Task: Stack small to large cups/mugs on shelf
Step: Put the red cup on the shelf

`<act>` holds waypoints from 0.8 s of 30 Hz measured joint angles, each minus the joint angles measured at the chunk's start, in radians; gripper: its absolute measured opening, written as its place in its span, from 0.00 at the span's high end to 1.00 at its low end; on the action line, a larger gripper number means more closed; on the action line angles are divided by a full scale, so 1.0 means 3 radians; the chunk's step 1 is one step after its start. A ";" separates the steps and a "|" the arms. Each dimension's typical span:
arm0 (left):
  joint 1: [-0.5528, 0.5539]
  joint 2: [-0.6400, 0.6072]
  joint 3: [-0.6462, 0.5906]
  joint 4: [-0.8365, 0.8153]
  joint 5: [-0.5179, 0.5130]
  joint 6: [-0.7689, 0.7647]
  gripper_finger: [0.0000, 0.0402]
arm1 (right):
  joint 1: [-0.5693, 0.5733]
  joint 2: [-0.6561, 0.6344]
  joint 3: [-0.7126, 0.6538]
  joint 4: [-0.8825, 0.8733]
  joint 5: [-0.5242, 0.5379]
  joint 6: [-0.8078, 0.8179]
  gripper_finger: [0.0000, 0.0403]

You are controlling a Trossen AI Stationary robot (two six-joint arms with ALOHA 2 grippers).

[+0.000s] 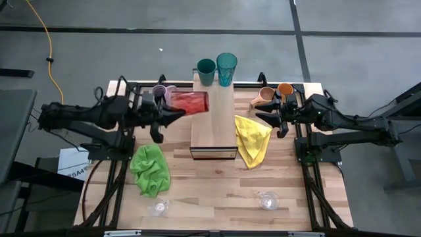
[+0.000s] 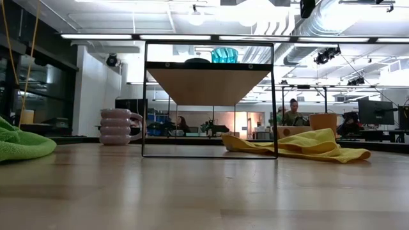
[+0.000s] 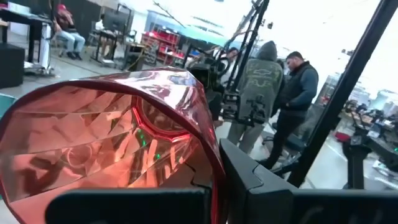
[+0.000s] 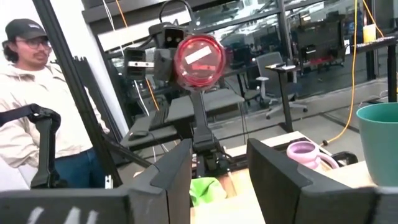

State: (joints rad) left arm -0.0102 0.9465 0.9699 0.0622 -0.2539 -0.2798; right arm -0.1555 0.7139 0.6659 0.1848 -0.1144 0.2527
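While your left gripper clamps the red tumbler sideways above the shelf, your right gripper hangs open, empty.

faceted red tumbler, two teal tumblers, lavender mug, yellow cloth, green cloth

Seen from overhead, the left gripper holds a red tumbler on its side over the left edge of the shelf, where two teal tumblers stand at the far end. The right gripper waits beside a yellow cloth, near a tan mug and an orange cup. A lavender mug, a green cloth and two clear glasses sit on the table.
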 joint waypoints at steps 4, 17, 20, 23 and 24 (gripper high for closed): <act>-0.0103 0.0033 -0.0003 0.0008 -0.0100 0.0032 1.00 | 0.0000 0.0000 0.0000 0.0001 -0.0002 -0.0024 0.64; -0.0099 0.0017 -0.0003 -0.0019 -0.0099 -0.0015 1.00 | 0.0000 0.0000 0.0001 0.0001 -0.0005 -0.0060 0.64; -0.0099 0.0017 -0.0003 -0.0026 -0.0099 -0.0015 1.00 | 0.0001 0.0000 0.0001 0.0001 -0.0005 -0.0061 0.64; -0.0099 0.0017 -0.0003 -0.0027 -0.0098 -0.0015 1.00 | 0.0000 0.0000 0.0000 0.0001 -0.0005 -0.0060 0.64; -0.0098 0.0017 -0.0003 -0.0028 -0.0098 -0.0015 1.00 | 0.0000 0.0000 0.0001 0.0001 -0.0005 -0.0060 0.64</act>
State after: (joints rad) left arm -0.0398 0.9516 0.9691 0.0538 -0.2832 -0.2844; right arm -0.1554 0.7139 0.6660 0.1852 -0.1158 0.2347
